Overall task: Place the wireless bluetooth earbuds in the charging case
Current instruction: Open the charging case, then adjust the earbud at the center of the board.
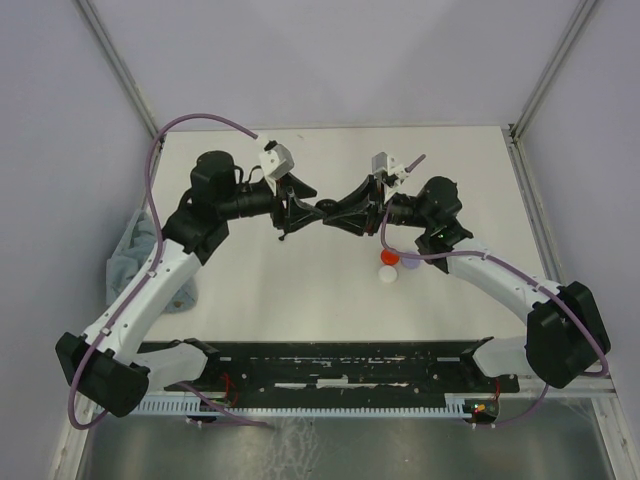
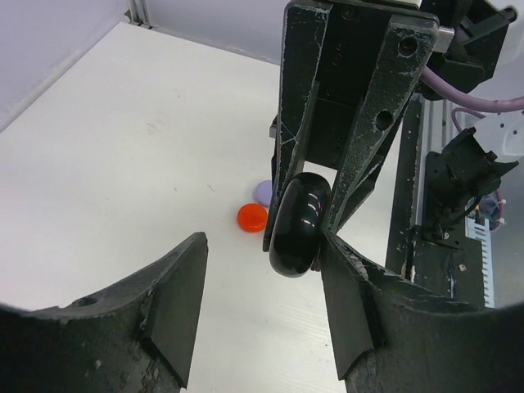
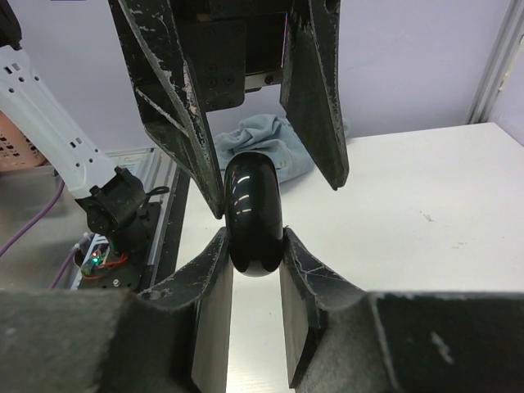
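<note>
Black charging case (image 3: 252, 214): round, glossy, shut as far as I can see, held on edge above the table (image 1: 300, 300) at mid-table, where the two arms meet nose to nose. Can't tell if any buds are inside, and none can be made out loose in any view. The right gripper (image 3: 252, 246) is clamped on it, both pads pressed flat to the case's broad faces and gripping its lower half in the right wrist view, with the upper half sticking out past the fingertips. The left gripper (image 2: 262, 241) comes in from the opposite side, spread wide with nothing held. The exposed half of the case sits between its two fingers, off-centre: one finger (image 3: 184, 123) is touching or just about touching the rim, and the other (image 3: 315, 98) is clearly apart from it. In the left wrist view the case sits right against that camera's right-hand finger (image 2: 352, 303), with a wide gap to the other one. On the table below and on the right arm's side lie a red disc (image 2: 252, 217) and a lavender disc (image 2: 264, 192) just beside each other, plus a white disc (image 1: 388, 274) next to the red one. All three are well apart from both grippers. A blue-grey cloth (image 1: 130, 250) is bunched at the table's left edge beside the left arm.
</note>
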Motion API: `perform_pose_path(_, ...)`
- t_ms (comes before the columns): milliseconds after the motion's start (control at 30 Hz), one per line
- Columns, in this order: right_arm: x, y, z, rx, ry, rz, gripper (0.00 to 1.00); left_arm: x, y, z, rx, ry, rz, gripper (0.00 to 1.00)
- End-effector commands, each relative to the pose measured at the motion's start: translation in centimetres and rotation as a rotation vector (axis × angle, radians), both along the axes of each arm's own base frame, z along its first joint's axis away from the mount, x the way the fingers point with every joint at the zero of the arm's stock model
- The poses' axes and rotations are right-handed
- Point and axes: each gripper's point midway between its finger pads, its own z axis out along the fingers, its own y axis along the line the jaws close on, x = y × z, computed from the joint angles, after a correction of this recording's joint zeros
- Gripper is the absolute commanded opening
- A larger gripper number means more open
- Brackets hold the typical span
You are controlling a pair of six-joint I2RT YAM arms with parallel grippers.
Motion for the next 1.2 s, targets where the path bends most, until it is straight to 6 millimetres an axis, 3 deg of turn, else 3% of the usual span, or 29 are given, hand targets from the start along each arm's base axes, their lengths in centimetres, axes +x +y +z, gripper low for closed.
perform_pose_path(0,-1.2,-0.3,0.6,0.007,-0.057,0.041,0.05,1.1,0.8,3.5,-0.049,-0.037,0.094,0.64)
perform_pose_path(533,-0.5,-0.3,-1.2,-0.018,-0.028,0.006,0.04,2.6,1.1,3.3,-0.033,0.023,0.173,0.66)
perform_pose_path(633,0.4,-0.4,-2.1,-0.036,-0.024,-0.050,0.04,2.8,1.3,3.1,-0.033,0.034,0.197,0.66)
perform_pose_path(733,2.5,-1.1,-4.5,-0.096,-0.026,-0.179,0.04,4.2,2.4,2.3,-0.036,0.090,0.322,0.68)
perform_pose_path(833,3.8,-2.1,-6.7,-0.142,-0.032,-0.282,0.04,6.1,4.1,-0.7,0.007,0.190,0.496,0.68)
perform_pose_path(967,4.8,-3.2,-9.4,-0.188,-0.018,-0.379,0.04,8.1,6.2,-6.3,0.092,0.345,0.702,0.68)
perform_pose_path(1167,5.6,-4.5,-11.2,-0.209,-0.011,-0.474,0.04,9.6,8.1,-14.6,0.241,0.551,0.901,0.69)
